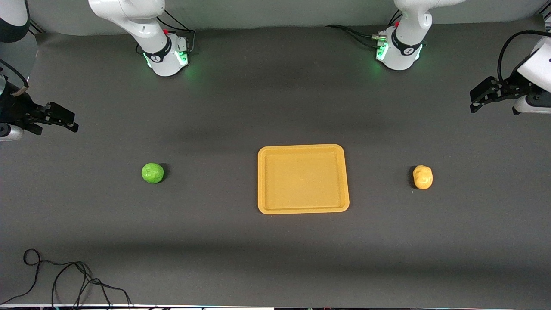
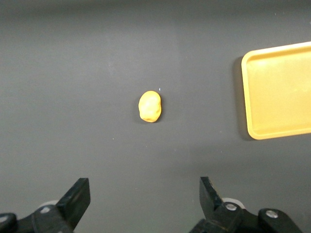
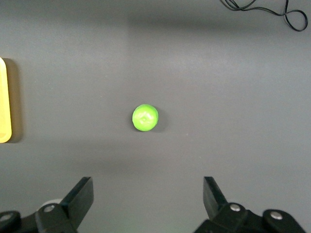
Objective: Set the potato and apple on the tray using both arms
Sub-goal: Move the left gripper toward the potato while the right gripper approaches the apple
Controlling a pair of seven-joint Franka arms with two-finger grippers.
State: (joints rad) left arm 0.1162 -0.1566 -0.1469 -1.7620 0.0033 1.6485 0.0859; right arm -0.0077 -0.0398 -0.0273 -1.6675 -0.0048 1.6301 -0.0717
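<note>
The yellow-orange tray (image 1: 301, 147) lies flat in the middle of the table with nothing on it. The green apple (image 1: 152, 172) sits on the mat toward the right arm's end, and the lumpy yellow potato (image 1: 422, 177) toward the left arm's end. My right gripper (image 1: 74, 122) hangs open over the bare mat at its end of the table, and its wrist view shows the apple (image 3: 145, 117) lying apart from the right gripper (image 3: 147, 187). My left gripper (image 1: 473, 102) is open over its own end, the potato (image 2: 150, 106) well clear of the left gripper (image 2: 144, 187).
A loose black cable (image 1: 64, 280) lies on the mat near the front camera at the right arm's end, and also shows as the cable (image 3: 272, 9) in the right wrist view. The tray rim (image 2: 245, 92) edges into the left wrist view. Both arm bases (image 1: 168, 56) glow green.
</note>
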